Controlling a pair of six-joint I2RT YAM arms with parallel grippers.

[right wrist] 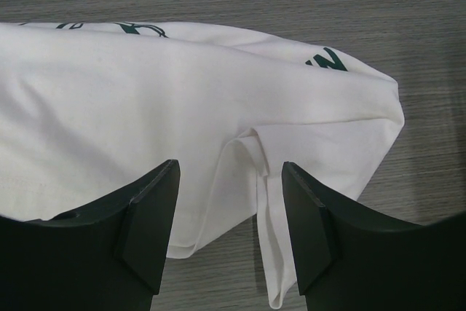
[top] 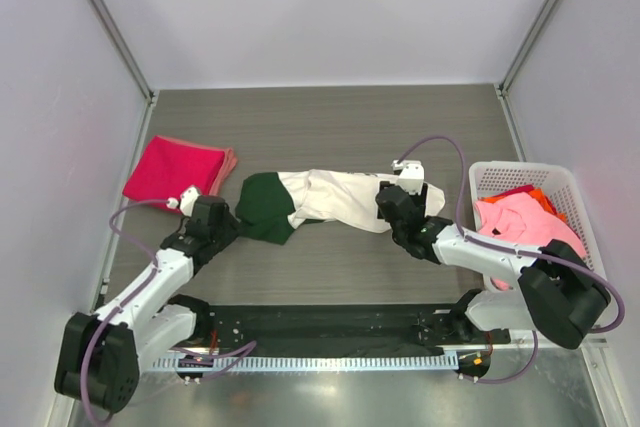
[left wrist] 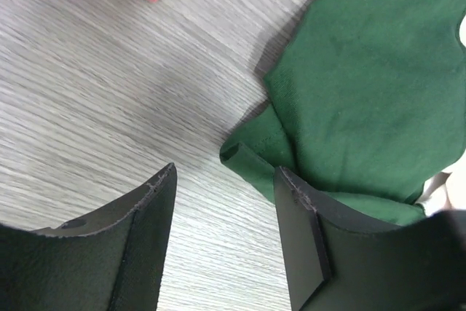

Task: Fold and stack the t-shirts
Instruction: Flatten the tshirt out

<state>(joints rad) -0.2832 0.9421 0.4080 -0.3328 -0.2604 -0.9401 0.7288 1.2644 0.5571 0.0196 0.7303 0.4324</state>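
Observation:
A cream-white t-shirt (top: 335, 195) with a dark green sleeve (top: 264, 205) lies bunched across the middle of the table. In the left wrist view my left gripper (left wrist: 226, 180) is open and low at the green sleeve's hem (left wrist: 251, 164), with a corner of the green cloth between its fingers. My right gripper (right wrist: 229, 172) is open over the shirt's white end (right wrist: 182, 114), and a folded edge of cloth lies between its fingers, not pinched. A magenta-red t-shirt (top: 173, 169) lies folded at the far left. A pink t-shirt (top: 522, 222) sits in the basket.
The white lattice basket (top: 500, 173) stands at the right edge and also holds an orange cloth (top: 548, 197). The cage's walls rise on both sides and at the back. A black strip (top: 330, 317) runs along the near edge between the arm bases.

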